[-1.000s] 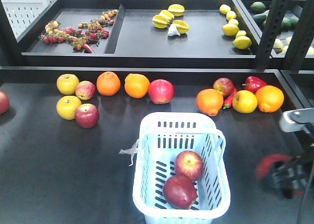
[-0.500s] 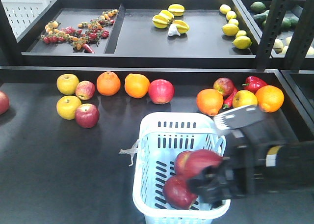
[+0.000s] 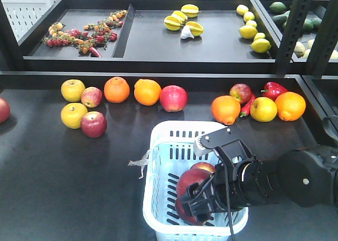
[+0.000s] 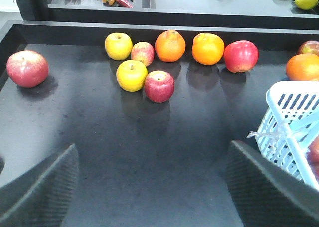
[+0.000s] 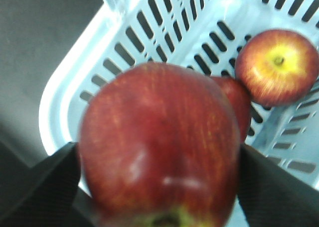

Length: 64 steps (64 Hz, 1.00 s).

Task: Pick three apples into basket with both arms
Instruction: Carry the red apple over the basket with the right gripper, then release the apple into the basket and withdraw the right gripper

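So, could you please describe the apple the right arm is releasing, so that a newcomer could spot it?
Find the pale basket at the table's front. The right pincer is releasing a dark red apple inside it. Unlike the two other apples inside, it is still between the fingers.

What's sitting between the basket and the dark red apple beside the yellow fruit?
Only bare black tabletop separates the basket from that apple, clearest in the left wrist view.

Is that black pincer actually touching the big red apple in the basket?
Touching. In the right wrist view, the right pincer has its dark fingers at both sides of the apple, no visible gap, as it opens to release it inside the basket.
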Tool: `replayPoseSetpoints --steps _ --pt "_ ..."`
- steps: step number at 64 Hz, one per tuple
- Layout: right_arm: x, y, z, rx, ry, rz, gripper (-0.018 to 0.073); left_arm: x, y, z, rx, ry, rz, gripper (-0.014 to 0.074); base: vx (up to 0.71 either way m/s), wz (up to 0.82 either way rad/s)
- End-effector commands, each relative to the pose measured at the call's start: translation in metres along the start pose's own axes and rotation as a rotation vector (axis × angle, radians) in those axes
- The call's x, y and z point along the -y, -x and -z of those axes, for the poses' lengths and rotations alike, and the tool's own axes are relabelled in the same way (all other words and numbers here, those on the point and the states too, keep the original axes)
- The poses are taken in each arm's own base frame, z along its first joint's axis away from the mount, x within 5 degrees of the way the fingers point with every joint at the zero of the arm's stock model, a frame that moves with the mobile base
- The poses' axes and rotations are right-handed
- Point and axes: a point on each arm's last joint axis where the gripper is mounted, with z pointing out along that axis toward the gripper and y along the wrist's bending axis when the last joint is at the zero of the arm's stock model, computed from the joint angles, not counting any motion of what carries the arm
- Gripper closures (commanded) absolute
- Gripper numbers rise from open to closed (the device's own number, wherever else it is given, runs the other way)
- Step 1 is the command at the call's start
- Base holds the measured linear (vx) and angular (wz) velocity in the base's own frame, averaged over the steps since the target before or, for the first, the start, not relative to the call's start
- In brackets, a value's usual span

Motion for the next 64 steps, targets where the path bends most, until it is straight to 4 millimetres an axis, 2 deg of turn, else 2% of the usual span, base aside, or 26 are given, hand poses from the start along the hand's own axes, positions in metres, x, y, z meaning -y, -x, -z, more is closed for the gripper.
replayPoseSetpoints --steps 1,9,21,32,40,50,64 --pt "-0.003 0.015 0.011 0.112 0.0 0.002 -0.0101 0.002 0.011 0.003 0.067 -0.017 -0.002 0.0027 0.0 0.0" --pt "-0.003 0.015 0.011 0.112 0.0 0.002 -0.0125 0.002 0.011 0.003 0.067 -0.017 -0.002 0.0027 0.0 0.0" --pt "-0.003 0.013 0.011 0.092 0.004 0.004 -0.0111 0.002 0.011 0.003 0.067 -0.017 -0.002 0.0027 0.0 0.0" --pt "-0.003 0.01 0.026 0.077 0.013 0.009 -0.0088 0.002 0.011 0.003 0.067 -0.017 -0.002 0.0027 0.0 0.0" --pt "0.007 0.008 0.051 0.103 -0.012 -0.004 -0.0076 0.002 0.011 0.003 0.067 -0.017 -0.002 0.0027 0.0 0.0" --pt "0.036 -0.001 0.089 0.118 -0.125 -0.025 -0.0071 0.002 0.011 0.003 0.067 -0.017 -0.002 0.0027 0.0 0.0" --pt "0.075 -0.028 0.15 0.167 -0.375 -0.119 -0.0064 0.002 0.011 0.003 0.067 -0.017 -0.002 0.0027 0.0 0.0"
